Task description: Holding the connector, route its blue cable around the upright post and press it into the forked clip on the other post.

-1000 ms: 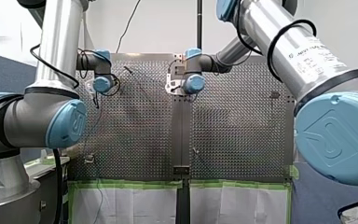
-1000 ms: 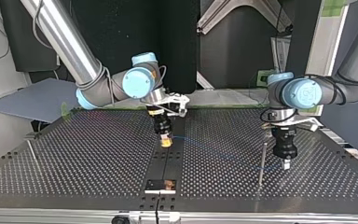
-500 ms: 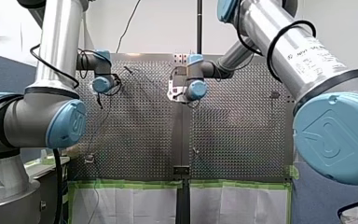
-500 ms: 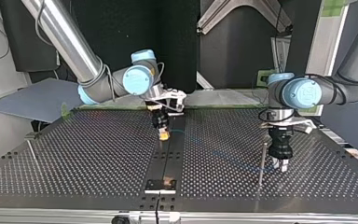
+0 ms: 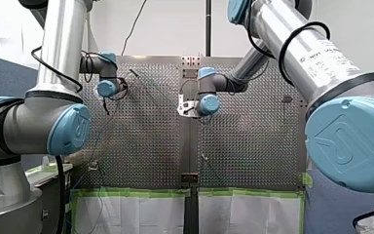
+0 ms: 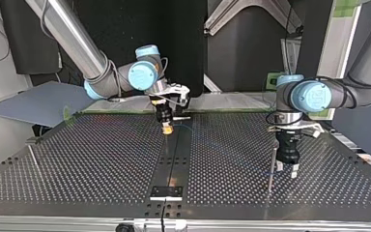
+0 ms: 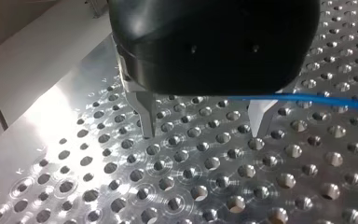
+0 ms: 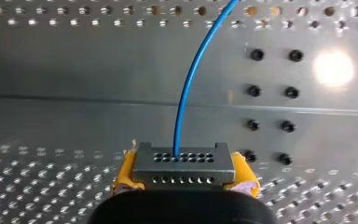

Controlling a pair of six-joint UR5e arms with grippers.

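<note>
Yellow-padded fingers (image 8: 126, 170) of my right gripper (image 8: 184, 169) pinch the connector (image 8: 184, 161) between them, blue cable (image 8: 182, 102) running ahead; my left gripper (image 7: 201, 135) stands spread.

**Blue, yellow and silver over a dotted table**

The thin blue cable (image 8: 186, 88) is one plain bright blue. The grey metal connector block (image 8: 184, 164) bears two rows of small dark holes. My right gripper (image 8: 184, 176) has yellow pads (image 8: 244, 173), pinkish at their lower edges; my left gripper (image 7: 203, 134), a glossy black body with pale metal fingers (image 7: 145, 116). The silver perforated metal table (image 7: 205, 186) shows a regular grid of round holes — edged with a strip of green tape (image 5: 136, 192). The arms (image 5: 63, 44) are silver with light-blue joint caps (image 5: 72, 127).
</note>
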